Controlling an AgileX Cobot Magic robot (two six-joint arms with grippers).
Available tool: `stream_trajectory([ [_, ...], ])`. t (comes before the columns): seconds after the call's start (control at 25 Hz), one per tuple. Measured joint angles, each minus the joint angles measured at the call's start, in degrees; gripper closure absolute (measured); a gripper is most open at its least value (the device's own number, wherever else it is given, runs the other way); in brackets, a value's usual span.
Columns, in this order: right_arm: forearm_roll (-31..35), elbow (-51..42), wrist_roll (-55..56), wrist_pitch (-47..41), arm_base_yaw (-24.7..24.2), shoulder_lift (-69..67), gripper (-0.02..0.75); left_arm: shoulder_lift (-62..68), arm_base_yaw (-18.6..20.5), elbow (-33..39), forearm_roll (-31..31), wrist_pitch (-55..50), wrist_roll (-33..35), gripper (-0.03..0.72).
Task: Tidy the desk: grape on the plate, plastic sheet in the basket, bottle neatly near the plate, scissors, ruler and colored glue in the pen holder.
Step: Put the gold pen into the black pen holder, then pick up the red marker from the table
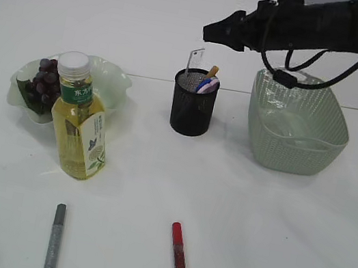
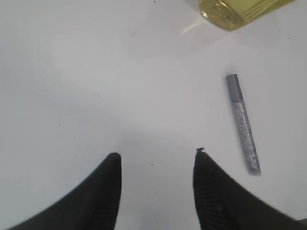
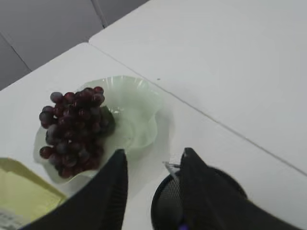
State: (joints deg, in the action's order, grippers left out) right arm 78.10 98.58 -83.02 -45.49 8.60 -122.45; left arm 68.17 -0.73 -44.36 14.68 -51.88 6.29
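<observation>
White table (image 1: 272, 234), four containers in play.

Pale green wavy-edged glass plate (image 1: 115, 84), left of centre: holds a bunch of dark red grapes (image 1: 46, 83), heaped toward its left side. The right wrist view shows the same bunch filling one half of the plate, the other half bare.

Clear plastic bottle of yellow liquid with white cap and green label (image 1: 80, 123): stands upright just in front of the plate, overlapping it in the exterior view.

Black mesh cylindrical pen holder (image 1: 193, 105), centre: a clear ruler, something with blue and pink parts, and a yellowish tip stick up above the rim. Cannot tell which of these is the scissors.

Grey-green woven plastic basket (image 1: 298, 124), right: a clear plastic sheet (image 1: 291, 126) lies inside.

Two glue pens lie flat on the near table, outside any container: silver glitter glue pen (image 1: 55, 240) at left, red glitter glue pen (image 1: 179, 262) at centre, well apart.

Right gripper (image 3: 151, 158): hangs above the pen holder, fingers partly spread, nothing between them.

Left gripper (image 2: 156, 158): over bare table beside the silver pen, fingers about half spread, empty.
</observation>
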Motion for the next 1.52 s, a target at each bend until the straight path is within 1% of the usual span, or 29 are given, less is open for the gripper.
stream_trajectory([
  [0.08, -9.1, 0.0, 13.1, -1.0, 0.0, 2.6, 0.465, 0.0, 0.0, 0.0, 0.1, 0.1, 0.0, 0.327],
  [0.2, -21.8, 0.0, 28.6, -6.1, 0.0, 6.4, 0.465, 0.0, 0.0, 0.0, 0.8, 0.2, 0.0, 0.327],
  [0.36, -31.3, 0.0, 46.3, -14.5, 0.0, 11.0, 0.465, 0.0, 0.0, 0.0, 1.3, 0.9, 0.0, 0.327],
  [0.48, -37.8, 0.0, 55.0, -19.2, 1.3, 13.6, 0.465, 0.0, 0.0, 0.0, 1.3, 1.9, 0.0, 0.327],
  [0.52, -40.0, 0.0, 58.1, -20.4, 2.0, 14.3, 0.465, 0.0, 0.0, 0.0, 1.3, 2.2, 0.0, 0.327],
  [0.64, -49.8, -0.3, 67.1, -21.8, 5.6, 15.8, 0.469, 0.0, 0.0, 0.0, 1.3, 2.3, 0.0, 0.327],
  [0.72, -55.8, -1.5, 72.1, -22.6, 8.8, 16.1, 0.474, 0.0, 0.0, 0.0, 1.3, 2.3, 0.0, 0.327],
  [0.84, -62.2, -4.6, 77.6, -23.5, 14.2, 16.1, 0.477, 0.0, 0.0, 0.0, 1.3, 1.7, 0.0, 0.327],
  [0.92, -64.6, -7.1, 79.8, -23.7, 17.9, 16.1, 0.478, 0.0, 0.0, 0.0, 1.3, 0.8, 0.0, 0.327],
  [1.0, -65.2, -9.7, 81.2, -23.8, 21.5, 16.1, 0.478, 0.0, 0.0, 0.0, 1.4, 0.4, 0.0, 0.327],
  [1.12, -65.3, -13.8, 83.0, -23.6, 24.7, 16.1, 0.478, 0.0, 0.0, 0.0, 1.5, 0.3, 0.0, 0.327],
  [1.32, -65.7, -20.0, 88.1, -20.5, 25.3, 14.1, 0.478, 0.0, 0.0, 0.0, 2.8, 0.3, 0.0, 0.327],
  [1.52, -65.8, -21.7, 93.3, -15.3, 26.0, 12.4, 0.478, 0.0, 0.0, 0.0, 4.1, 0.3, 0.0, 0.327],
])
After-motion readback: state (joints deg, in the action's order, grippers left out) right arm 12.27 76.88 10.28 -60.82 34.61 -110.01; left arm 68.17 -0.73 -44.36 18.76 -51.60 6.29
